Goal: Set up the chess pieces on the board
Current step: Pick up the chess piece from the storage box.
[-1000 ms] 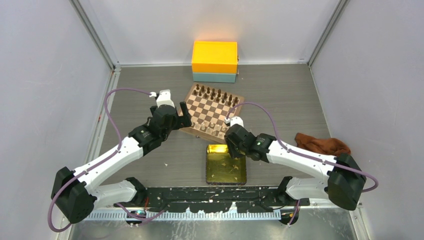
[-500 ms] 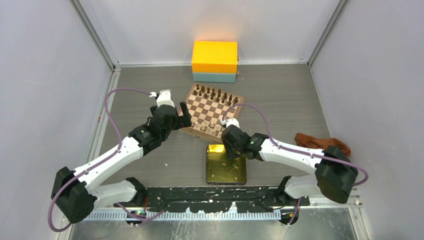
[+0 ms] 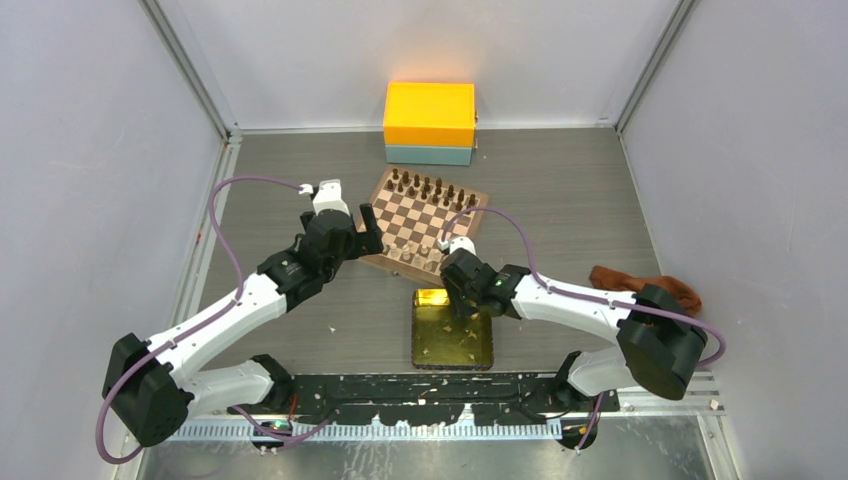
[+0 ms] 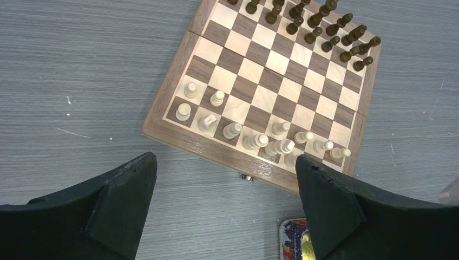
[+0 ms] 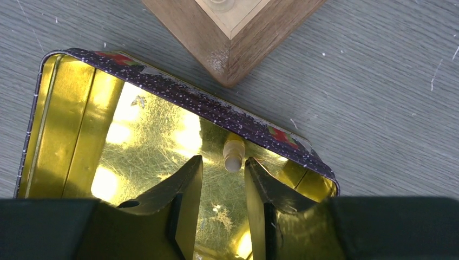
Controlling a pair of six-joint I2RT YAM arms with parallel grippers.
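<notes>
Just past rt end effector [image 5: 223, 165] lies chess piece [image 5: 234, 153].

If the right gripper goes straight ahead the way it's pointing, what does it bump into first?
Most likely the pale chess piece lying in the gold tin, just beyond the right gripper and its open fingertips. Depth is hard to judge, so the tin's floor could come first.

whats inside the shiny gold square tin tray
One pale cream wooden chess piece lies by the far wall. The right gripper covers the near part of the tray, hiding anything there.
</notes>
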